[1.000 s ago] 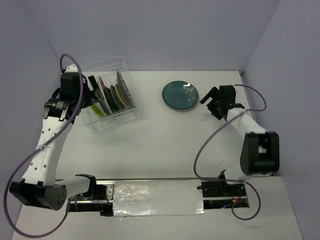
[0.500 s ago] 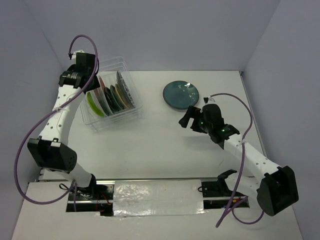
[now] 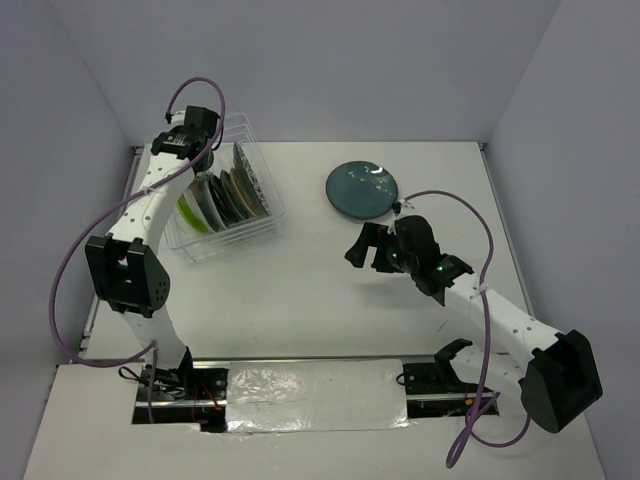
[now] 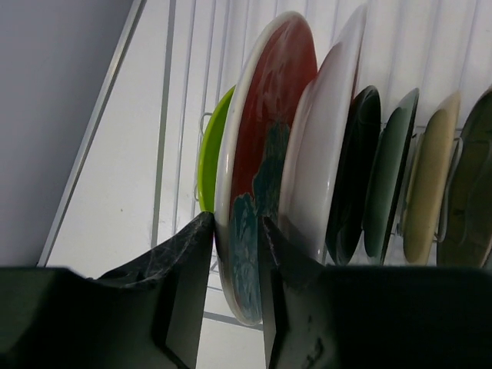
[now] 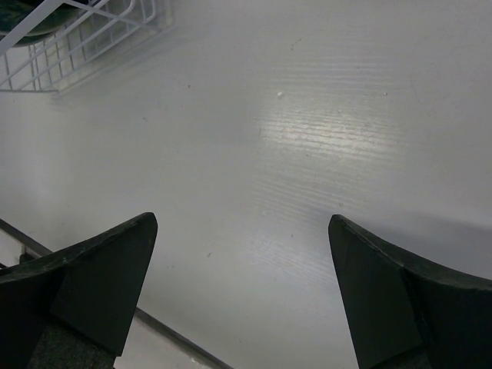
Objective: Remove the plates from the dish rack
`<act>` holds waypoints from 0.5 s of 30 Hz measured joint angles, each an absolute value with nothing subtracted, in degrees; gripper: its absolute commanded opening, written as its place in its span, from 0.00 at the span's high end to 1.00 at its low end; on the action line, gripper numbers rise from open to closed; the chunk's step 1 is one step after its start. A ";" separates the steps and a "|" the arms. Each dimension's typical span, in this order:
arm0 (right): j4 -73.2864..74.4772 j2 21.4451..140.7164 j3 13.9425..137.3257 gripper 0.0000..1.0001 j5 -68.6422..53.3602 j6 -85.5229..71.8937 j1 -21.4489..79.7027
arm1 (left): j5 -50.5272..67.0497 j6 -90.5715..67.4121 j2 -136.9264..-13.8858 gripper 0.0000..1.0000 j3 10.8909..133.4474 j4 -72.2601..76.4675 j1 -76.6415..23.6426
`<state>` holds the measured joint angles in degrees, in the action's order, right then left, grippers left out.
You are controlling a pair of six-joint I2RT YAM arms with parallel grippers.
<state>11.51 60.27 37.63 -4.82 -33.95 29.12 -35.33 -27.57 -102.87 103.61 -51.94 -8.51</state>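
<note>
The dish rack [image 3: 248,236], a clear tray, stands at the far left with several plates [image 3: 228,195] upright in its slots. In the left wrist view the row reads lime green plate [image 4: 210,150], red plate with teal floral [image 4: 269,131], white plate [image 4: 327,138], then darker ones and a tan one [image 4: 430,177]. My left gripper [image 4: 234,223] reaches down into the rack [image 3: 198,168], and its fingers are closing around the red plate's rim. Over the bare table near the middle, my right gripper [image 3: 358,250] is open with nothing in it [image 5: 242,231].
A teal plate [image 3: 362,189] lies flat on the table at the back, right of the rack. The rack's wire corner [image 5: 84,38] shows at the top left of the right wrist view. Side walls close in the table on both sides.
My left arm swung back and right over the rack, and its jaws began closing onto the red plate. My right arm moved left, away from the teal plate toward the table's middle.
</note>
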 measured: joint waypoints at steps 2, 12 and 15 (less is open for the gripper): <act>11.14 60.27 37.28 0.00 -4.95 -33.93 29.19 | -36.07 -27.94 -102.87 0.63 102.98 -51.92 -8.58; 10.52 60.23 36.91 0.00 -5.04 -33.78 29.28 | -37.91 -29.34 -102.89 0.92 101.60 -52.93 -8.56; 10.20 60.07 36.49 0.00 -5.21 -33.78 29.28 | -38.11 -29.47 -102.89 0.98 101.67 -53.15 -8.56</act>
